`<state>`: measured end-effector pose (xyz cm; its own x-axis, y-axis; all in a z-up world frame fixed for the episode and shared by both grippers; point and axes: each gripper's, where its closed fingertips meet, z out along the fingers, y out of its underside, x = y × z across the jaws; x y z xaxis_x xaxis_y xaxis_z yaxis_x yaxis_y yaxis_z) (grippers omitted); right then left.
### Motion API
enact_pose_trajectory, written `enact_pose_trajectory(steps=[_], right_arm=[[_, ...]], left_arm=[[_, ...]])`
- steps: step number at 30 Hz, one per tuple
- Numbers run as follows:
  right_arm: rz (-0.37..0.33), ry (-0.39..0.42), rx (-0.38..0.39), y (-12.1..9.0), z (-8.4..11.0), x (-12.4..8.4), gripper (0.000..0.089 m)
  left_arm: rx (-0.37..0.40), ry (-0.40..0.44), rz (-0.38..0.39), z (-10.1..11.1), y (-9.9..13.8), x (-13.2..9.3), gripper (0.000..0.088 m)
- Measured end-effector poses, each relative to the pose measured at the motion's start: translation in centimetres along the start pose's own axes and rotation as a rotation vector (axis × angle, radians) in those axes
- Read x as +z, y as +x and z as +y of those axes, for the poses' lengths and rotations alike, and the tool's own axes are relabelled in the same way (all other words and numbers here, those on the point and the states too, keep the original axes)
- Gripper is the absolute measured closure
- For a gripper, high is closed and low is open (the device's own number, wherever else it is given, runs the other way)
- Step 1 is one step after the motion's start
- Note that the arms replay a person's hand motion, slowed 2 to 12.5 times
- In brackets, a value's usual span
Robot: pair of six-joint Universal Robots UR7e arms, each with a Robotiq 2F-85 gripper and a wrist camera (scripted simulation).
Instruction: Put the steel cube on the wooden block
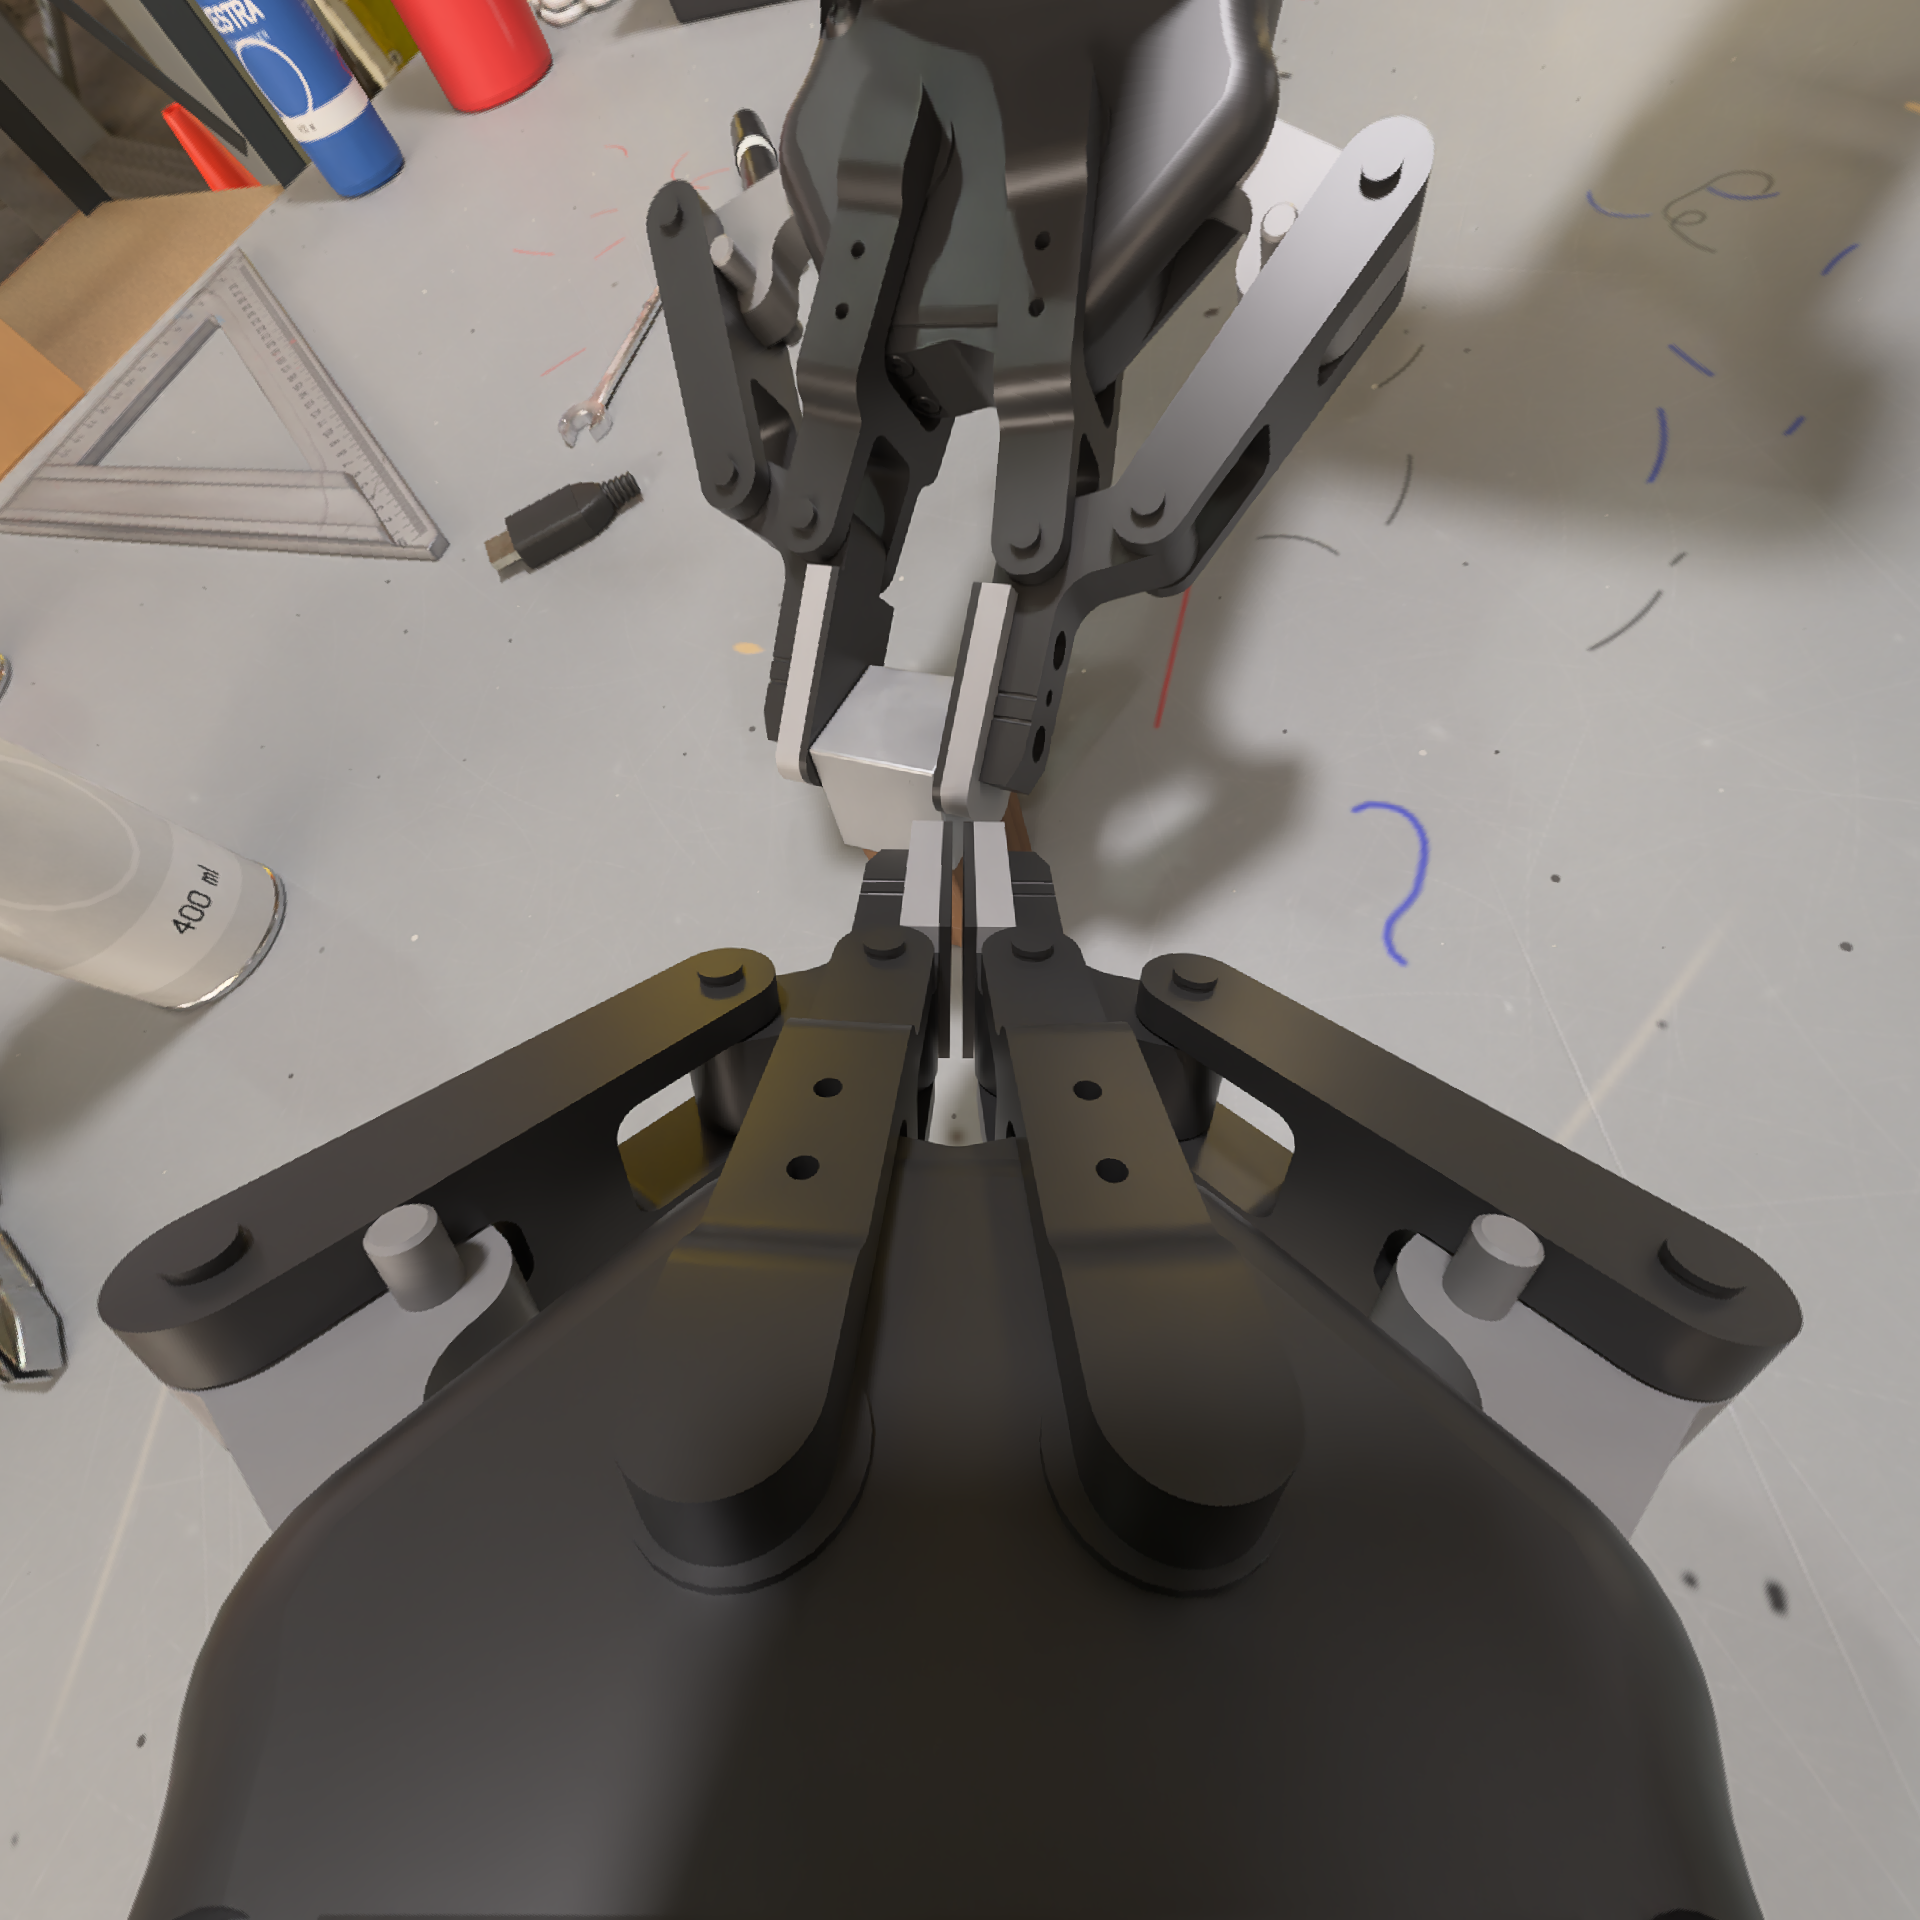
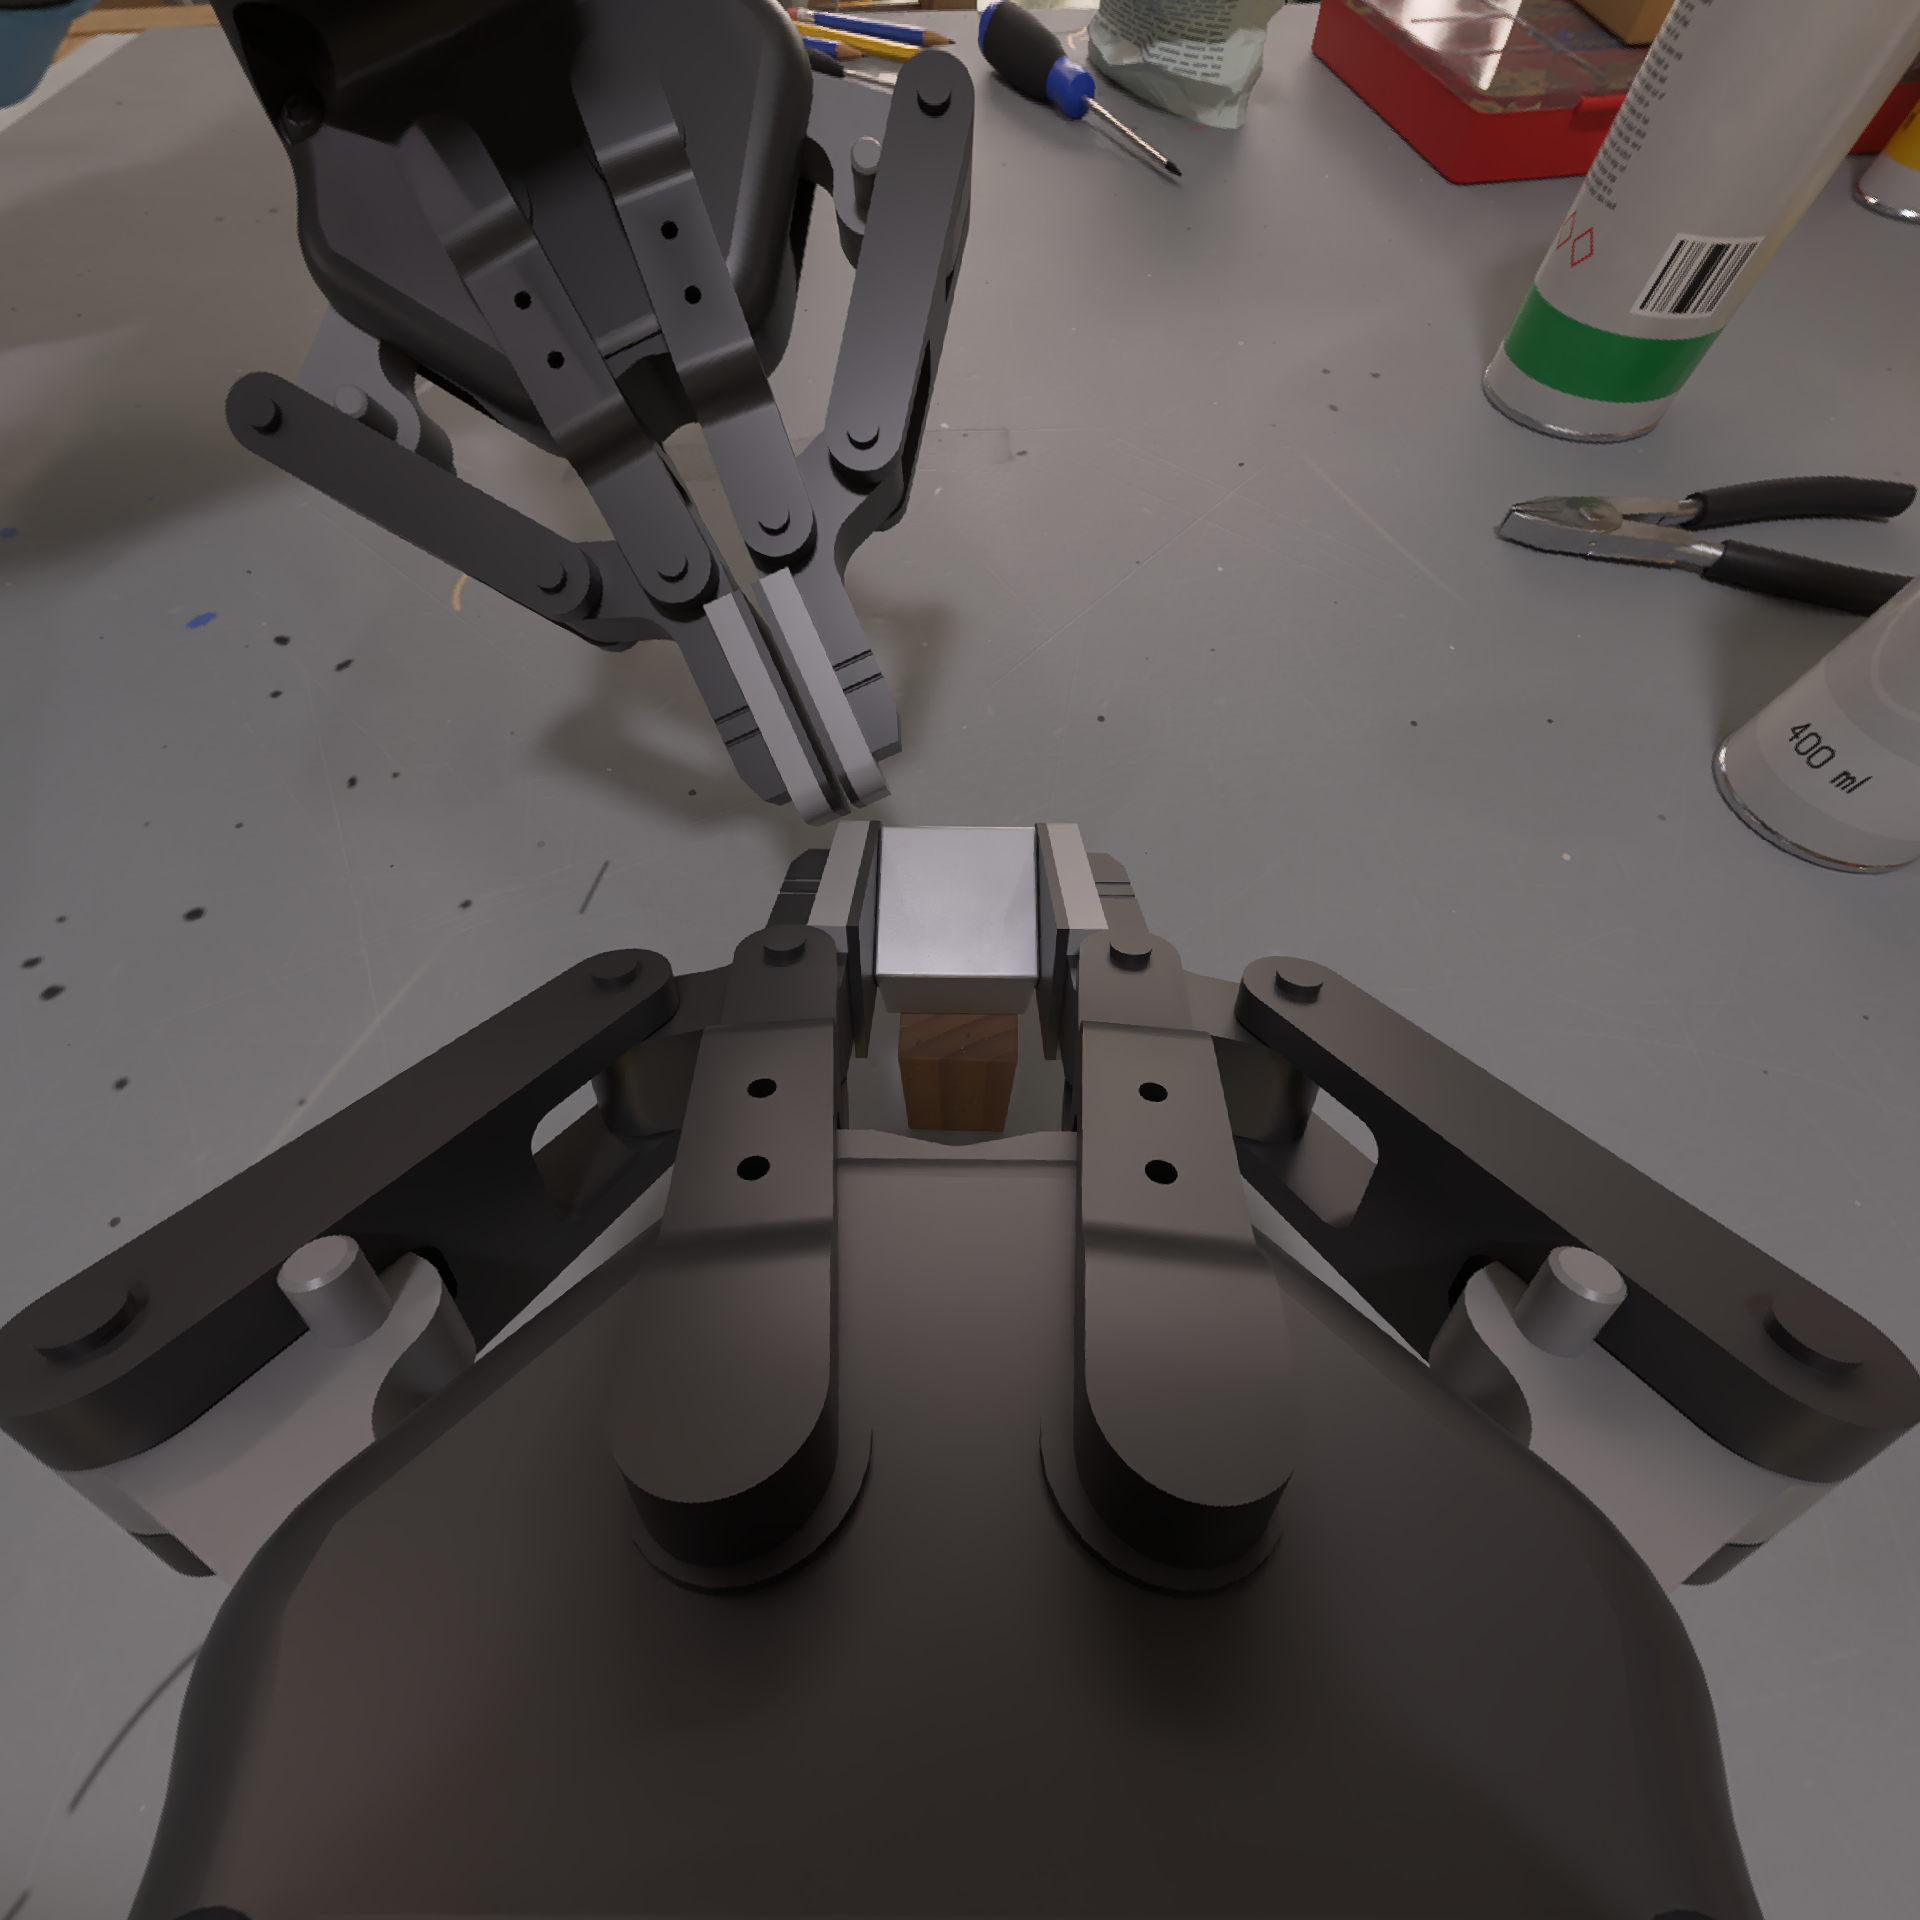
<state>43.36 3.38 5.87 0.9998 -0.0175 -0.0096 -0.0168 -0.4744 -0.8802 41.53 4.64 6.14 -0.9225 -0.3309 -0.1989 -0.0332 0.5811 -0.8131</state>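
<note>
My right gripper (image 2: 956, 883) is shut on the steel cube (image 2: 956, 920), a shiny grey block held between its pads. The brown wooden block (image 2: 956, 1075) stands directly under the cube; whether they touch I cannot tell. In the left wrist view the right gripper (image 1: 883, 758) comes down from the top with the cube (image 1: 878, 764) in it, and only a sliver of the wooden block (image 1: 1023, 831) shows. My left gripper (image 1: 958, 868) is shut and empty, its tips just short of the cube. It also shows in the right wrist view (image 2: 836, 795).
On the grey bench: a metal set square (image 1: 223, 457), a black plug (image 1: 561, 525), a spanner (image 1: 608, 384), a white can (image 1: 114, 894), blue and red cans (image 1: 301, 94). Pliers (image 2: 1704, 540), a white and green spray can (image 2: 1621, 281), a red box (image 2: 1475, 83), a screwdriver (image 2: 1070, 83).
</note>
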Motion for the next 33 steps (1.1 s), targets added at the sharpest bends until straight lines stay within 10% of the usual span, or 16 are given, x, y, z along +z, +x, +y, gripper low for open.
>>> enact_pose_trajectory(steps=[33], right_arm=[[0.016,-0.024,0.012,0.01,0.16,-0.38,0.0638]], left_arm=[[0.012,-0.002,-0.031,0.12,-0.35,0.32,0.0851]])
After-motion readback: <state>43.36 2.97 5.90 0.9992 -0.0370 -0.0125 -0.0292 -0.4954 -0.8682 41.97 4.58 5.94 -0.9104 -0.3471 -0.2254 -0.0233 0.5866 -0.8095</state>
